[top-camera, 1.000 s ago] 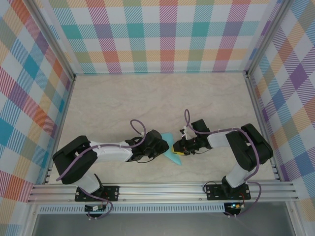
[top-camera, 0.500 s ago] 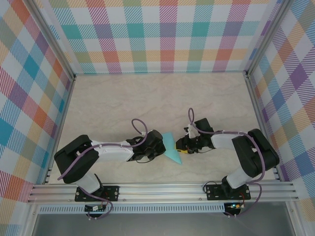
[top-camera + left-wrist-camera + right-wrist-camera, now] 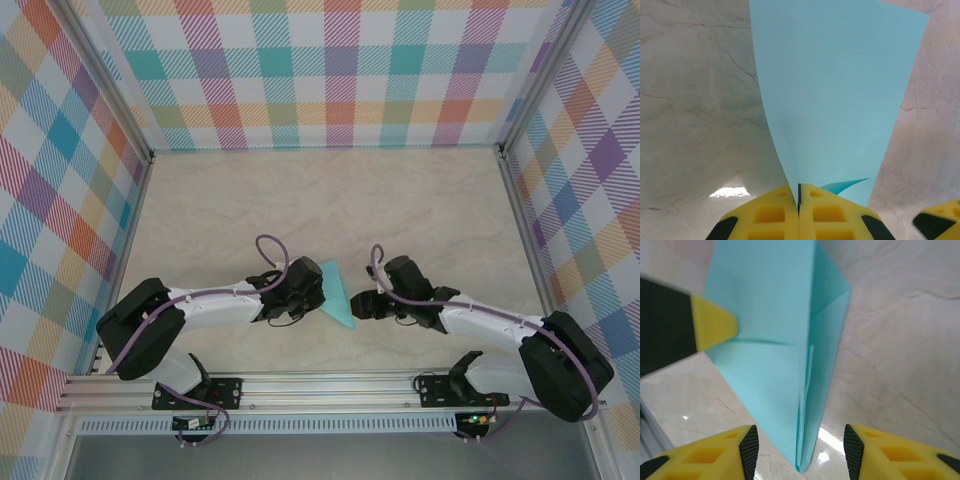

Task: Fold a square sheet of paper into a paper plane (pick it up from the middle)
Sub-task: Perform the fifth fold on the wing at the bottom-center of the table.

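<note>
Your left gripper (image 3: pixel 799 201) pinches the paper plane (image 3: pixel 840 100), holding it steady at the near middle of the table (image 3: pixel 300 200), likely so your right gripper (image 3: pixel 799 450), jaws spread, can grab its point.

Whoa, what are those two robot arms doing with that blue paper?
They're folding it into a plane. The left gripper is pinched shut on the folded teal paper, holding it on edge over the table. The right gripper has its fingers apart at the paper's pointed end and isn't squeezing it.
</note>
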